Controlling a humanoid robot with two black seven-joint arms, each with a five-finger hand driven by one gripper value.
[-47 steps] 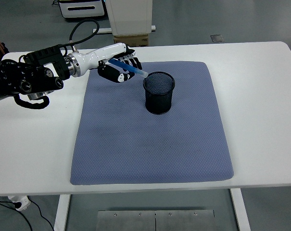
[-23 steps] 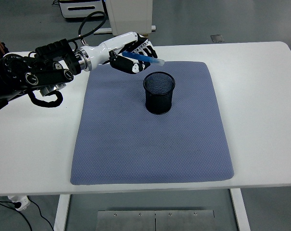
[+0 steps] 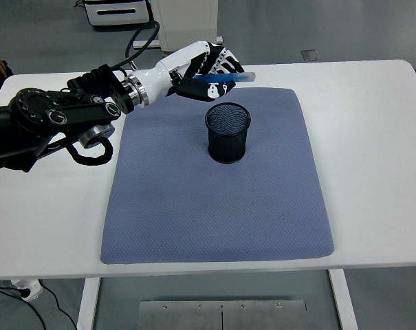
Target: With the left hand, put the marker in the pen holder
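Left hand (image 3: pixel 206 72) grips the marker (image 3: pixel 225 78), raised behind the pen holder (image 3: pixel 228 132).

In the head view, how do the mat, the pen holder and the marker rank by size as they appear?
Largest to smallest:
1. Blue-grey mat
2. Black mesh pen holder
3. Blue marker, partly hidden by the left hand, and raised, so its size is less sure.

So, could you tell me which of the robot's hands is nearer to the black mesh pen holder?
The left. The left hand, gripping the blue marker, is just behind the pen holder; the right hand is out of view.
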